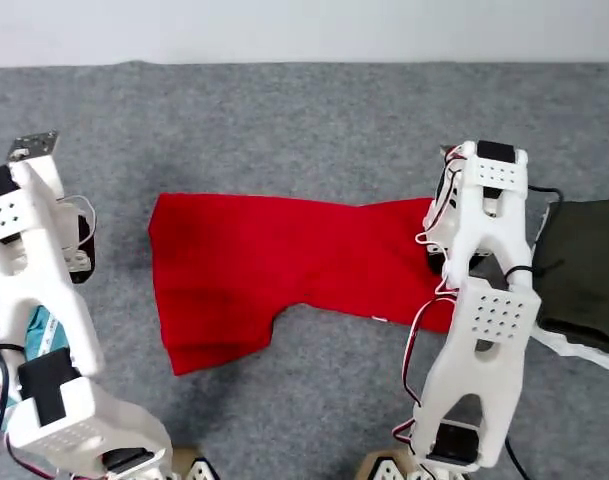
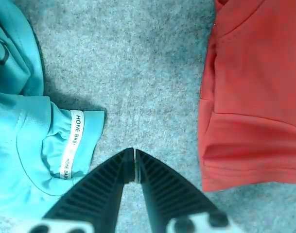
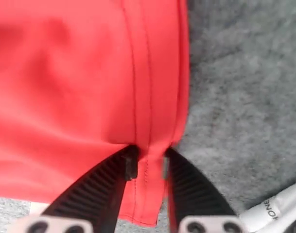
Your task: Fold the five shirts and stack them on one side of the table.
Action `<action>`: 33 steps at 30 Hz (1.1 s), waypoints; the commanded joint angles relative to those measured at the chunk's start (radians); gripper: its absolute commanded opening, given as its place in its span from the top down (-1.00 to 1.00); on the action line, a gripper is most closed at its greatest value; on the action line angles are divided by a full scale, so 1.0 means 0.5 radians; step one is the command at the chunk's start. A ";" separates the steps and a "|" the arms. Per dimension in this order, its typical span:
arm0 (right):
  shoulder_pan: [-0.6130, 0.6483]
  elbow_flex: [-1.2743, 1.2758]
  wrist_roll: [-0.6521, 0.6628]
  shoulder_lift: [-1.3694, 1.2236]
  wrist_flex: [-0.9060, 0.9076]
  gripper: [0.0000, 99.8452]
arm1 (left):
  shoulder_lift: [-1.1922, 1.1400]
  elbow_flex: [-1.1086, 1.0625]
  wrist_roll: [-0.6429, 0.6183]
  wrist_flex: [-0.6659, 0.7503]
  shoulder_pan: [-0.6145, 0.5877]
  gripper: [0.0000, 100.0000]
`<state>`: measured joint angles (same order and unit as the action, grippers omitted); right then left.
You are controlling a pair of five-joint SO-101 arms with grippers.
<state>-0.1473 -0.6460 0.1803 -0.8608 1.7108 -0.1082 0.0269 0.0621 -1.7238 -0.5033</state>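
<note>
- The right gripper (image 3: pixel 148 164) is pinched on the stitched hem of the red soft-fabric shirt (image 3: pixel 75 87). A strip of that hem runs between its jaws, and the rest of the cloth spreads away ahead of it.
- In the high view the shirt lies mostly flat on the grey felt-like table cover (image 1: pixel 284 120). It stretches from the right gripper across toward the other arm, with one lobe hanging down toward the arm bases.
- The left gripper (image 2: pixel 134 158) has its jaws pressed together on nothing, over bare cover.
- The red shirt's edge lies just off one side of the left gripper. A bunched teal cotton shirt (image 2: pixel 21 145) with a white sewn-in label (image 2: pixel 72 138) lies just off the other side.
- Beyond the right gripper, on the side away from the red cloth, a dark olive folded shirt (image 1: pixel 584 265) rests on something white (image 1: pixel 584 352). This is probably the start of the stack.
- The red shirt looks light and limp, so it should sag wherever it is not held. A single pinch would likely drag it into wrinkles, and the fuzzy cover probably adds friction.
- The doubled, stitched hem is the firmest place to grip. A second hold by the left gripper on the edge nearest it would likely keep a fold line straight.
</note>
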 commanded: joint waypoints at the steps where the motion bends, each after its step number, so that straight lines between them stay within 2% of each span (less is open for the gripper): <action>1: 0.008 -0.092 -0.003 0.035 -0.011 0.99 | 0.089 -0.005 0.021 -0.058 -0.006 0.99; 15: -0.002 -0.571 0.064 0.038 0.167 0.98 | 0.086 -0.005 0.025 -0.058 -0.006 0.99; 28: 0.262 -0.841 0.068 0.023 0.155 0.98 | 0.086 -0.008 0.025 -0.058 -0.006 0.99; 33: 0.259 -0.822 0.068 0.011 0.057 0.98 | 0.086 -0.008 0.025 -0.058 -0.006 0.99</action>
<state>-0.0153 -1.0265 0.2033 -0.8623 1.7476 -0.1066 0.0222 0.0637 -1.7238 -0.5033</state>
